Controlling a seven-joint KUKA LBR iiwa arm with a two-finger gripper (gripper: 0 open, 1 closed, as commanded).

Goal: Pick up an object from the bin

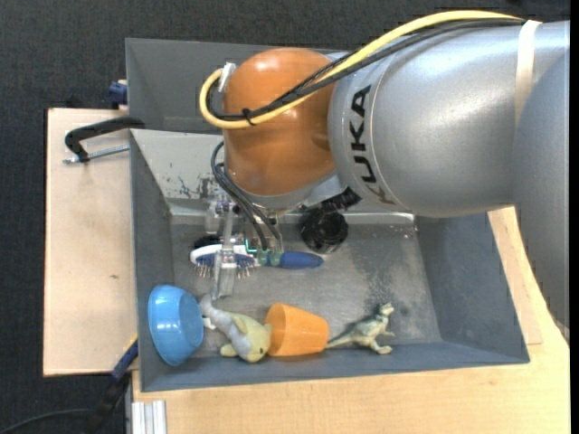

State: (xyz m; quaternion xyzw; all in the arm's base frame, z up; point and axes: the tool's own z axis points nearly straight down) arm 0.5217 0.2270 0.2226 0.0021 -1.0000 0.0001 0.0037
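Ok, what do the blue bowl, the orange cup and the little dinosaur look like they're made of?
Blue bowl: probably plastic, smooth, uniform colour with a soft sheen. Orange cup: likely plastic too, matte, even colour. Dinosaur: looks like moulded plastic or rubber, dull greenish-tan; can't tell which.

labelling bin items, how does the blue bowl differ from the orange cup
The blue bowl is wide and shallow; the orange cup is narrower and tapers. The blue bowl stands tipped on its edge in the left corner; the orange cup lies on its side further right. Both are hollow, single-coloured and lie along the near wall of the bin.
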